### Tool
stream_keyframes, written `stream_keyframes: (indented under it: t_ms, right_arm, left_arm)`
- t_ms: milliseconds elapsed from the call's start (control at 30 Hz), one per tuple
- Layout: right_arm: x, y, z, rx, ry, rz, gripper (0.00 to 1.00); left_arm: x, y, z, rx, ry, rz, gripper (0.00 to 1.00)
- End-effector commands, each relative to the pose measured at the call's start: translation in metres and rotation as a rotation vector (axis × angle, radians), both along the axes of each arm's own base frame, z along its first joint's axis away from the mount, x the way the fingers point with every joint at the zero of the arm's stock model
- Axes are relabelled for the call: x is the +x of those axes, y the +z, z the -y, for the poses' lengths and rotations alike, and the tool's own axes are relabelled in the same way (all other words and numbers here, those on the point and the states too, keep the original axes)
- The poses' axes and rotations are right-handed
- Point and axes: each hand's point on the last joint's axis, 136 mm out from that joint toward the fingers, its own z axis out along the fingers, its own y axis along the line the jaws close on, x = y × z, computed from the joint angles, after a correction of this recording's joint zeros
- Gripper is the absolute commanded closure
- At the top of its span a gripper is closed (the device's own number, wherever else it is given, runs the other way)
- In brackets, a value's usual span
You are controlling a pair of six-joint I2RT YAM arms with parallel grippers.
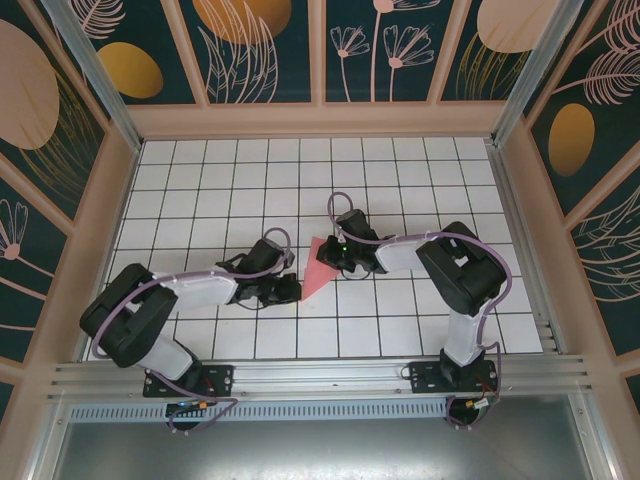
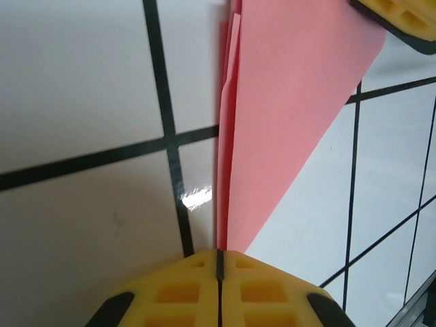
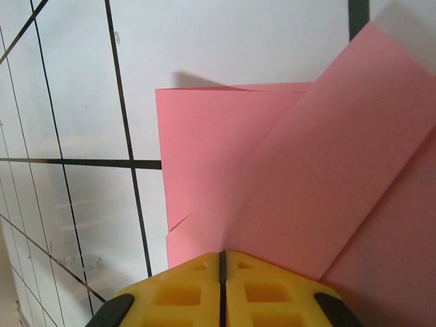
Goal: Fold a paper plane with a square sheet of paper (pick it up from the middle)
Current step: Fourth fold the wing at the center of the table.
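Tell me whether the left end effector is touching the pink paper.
Touching. In the left wrist view, the left end effector is shut on the pink paper, whose narrow end disappears into its closed seam.

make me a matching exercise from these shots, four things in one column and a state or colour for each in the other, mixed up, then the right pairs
Things
1. left end effector
2. right end effector
3. pink paper
4. table

States
A. white with black grid lines
B. folded, tapering to a point
C. shut on the paper's narrow tip
D. shut on the paper's wide, layered end

Pairs: 1-C, 2-D, 3-B, 4-A
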Motion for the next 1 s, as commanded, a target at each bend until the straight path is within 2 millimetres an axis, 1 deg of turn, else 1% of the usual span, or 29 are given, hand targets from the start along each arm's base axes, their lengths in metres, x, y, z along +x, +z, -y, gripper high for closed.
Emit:
stream_keyframes:
  t_ms: [0,100,167,267,400,500,600,700,800,867,900,967]
  right_arm:
    - [-0.017,-0.042,0.020,-0.148,0.024,-0.067,0.89]
    - [-0.019,-0.038,0.017,-0.156,0.076,-0.034,0.88]
    - [-0.022,-0.036,0.015,-0.162,0.135,-0.006,0.88]
    - [-0.031,-0.031,0.012,-0.179,0.247,0.042,0.87]
    - [-0.034,-0.019,0.007,-0.174,0.347,0.089,0.86]
    - [-0.029,0.003,-0.003,-0.138,0.378,0.141,0.84]
    - [-0.021,0.028,-0.009,-0.111,0.365,0.196,0.82]
    - [-0.014,0.046,-0.003,-0.124,0.310,0.238,0.79]
    - [-0.010,0.057,0.012,-0.155,0.224,0.266,0.75]
    - [-0.008,0.060,0.029,-0.173,0.141,0.260,0.71]
    - [-0.009,0.060,0.035,-0.171,0.112,0.255,0.71]
    - [-0.008,0.058,0.054,-0.163,0.013,0.222,0.69]
  left_arm:
    - [0.007,0.016,-0.007,0.011,0.062,0.053,0.92]
    - [0.018,0.034,-0.012,0.010,0.116,0.123,0.91]
    - [0.024,0.042,-0.019,0.024,0.159,0.164,0.91]
    - [0.032,0.051,-0.029,0.038,0.219,0.210,0.89]
    - [0.041,0.059,-0.031,0.029,0.264,0.241,0.85]
    - [0.046,0.061,-0.027,0.020,0.268,0.243,0.84]
    - [0.052,0.060,-0.022,0.026,0.273,0.234,0.83]
    - [0.058,0.062,-0.015,0.017,0.265,0.232,0.81]
    - [0.064,0.064,-0.008,0.012,0.248,0.237,0.76]
    - [0.068,0.066,-0.003,0.019,0.227,0.240,0.75]
    - [0.069,0.065,-0.002,0.024,0.219,0.240,0.74]
    - [0.072,0.064,0.002,0.032,0.200,0.236,0.67]
